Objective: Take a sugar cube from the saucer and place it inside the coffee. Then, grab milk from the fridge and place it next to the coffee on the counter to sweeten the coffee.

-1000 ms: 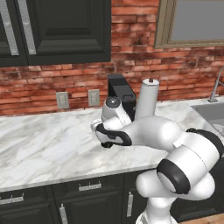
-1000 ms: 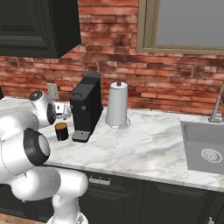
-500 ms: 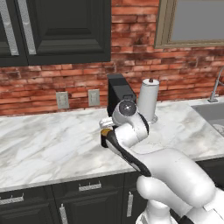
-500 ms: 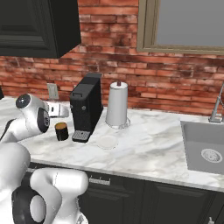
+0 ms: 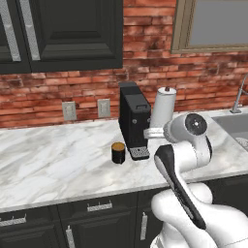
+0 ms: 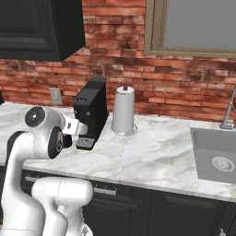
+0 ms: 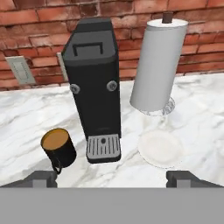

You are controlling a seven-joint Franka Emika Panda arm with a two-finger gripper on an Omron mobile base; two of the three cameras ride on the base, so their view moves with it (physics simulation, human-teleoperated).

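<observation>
The coffee [image 7: 59,148] is a dark cup with a brown top, standing on the counter [image 5: 48,160] just left of the black coffee machine [image 7: 96,109]; it also shows as the coffee [image 5: 117,152] in the left base view. The saucer [image 7: 161,148] lies right of the machine's drip tray, in front of the paper towel roll, and its top looks bare; the saucer [image 6: 113,149] is hidden behind my arm there. My gripper [image 7: 112,178] hangs open, drawn back from the machine, tips wide apart with nothing between them. The sugar cube, the milk and the fridge are out of view.
A white paper towel roll [image 6: 123,110] stands right of the machine. A sink [image 6: 216,159] with a tap is set in the counter far right. Wall sockets [image 5: 69,110] sit on the brick wall, under dark upper cabinets [image 5: 68,34]. My arm [image 5: 186,145] rises before the saucer.
My arm has swung from over the cup to the right side of the machine in the left base view, uncovering the cup. The cup, saucer and base have not moved.
</observation>
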